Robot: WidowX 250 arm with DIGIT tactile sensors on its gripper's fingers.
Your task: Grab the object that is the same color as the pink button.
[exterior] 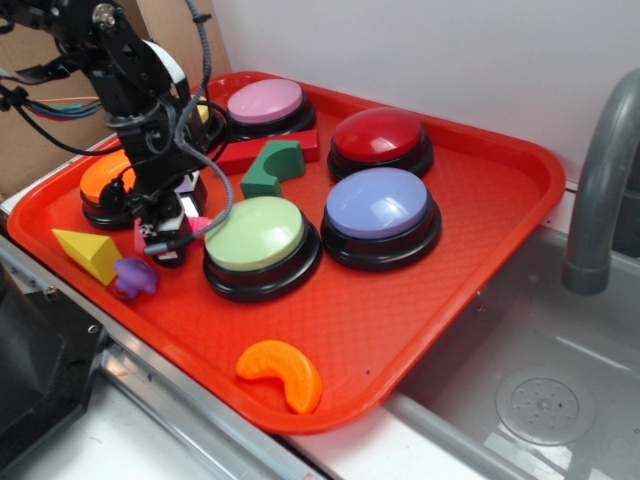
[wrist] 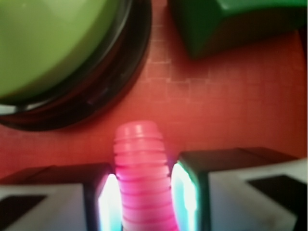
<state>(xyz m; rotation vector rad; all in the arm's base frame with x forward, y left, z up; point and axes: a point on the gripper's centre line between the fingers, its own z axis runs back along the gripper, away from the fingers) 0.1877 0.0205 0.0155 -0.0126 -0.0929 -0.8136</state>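
Gripper (wrist: 143, 199) pinches pink bolt (wrist: 142, 178) on red tray (exterior: 470, 250), beside green button (exterior: 256, 236).

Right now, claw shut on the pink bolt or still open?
Shut on it: in the wrist view both claw pads press the pink bolt's ribbed shaft, no gap visible.

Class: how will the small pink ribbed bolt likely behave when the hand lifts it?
The pink bolt looks like rigid plastic, so it probably stays stiff. Its ridges may help the fingers grip. Being small, it is likely light, and its round shaft might roll if dropped on the tray.
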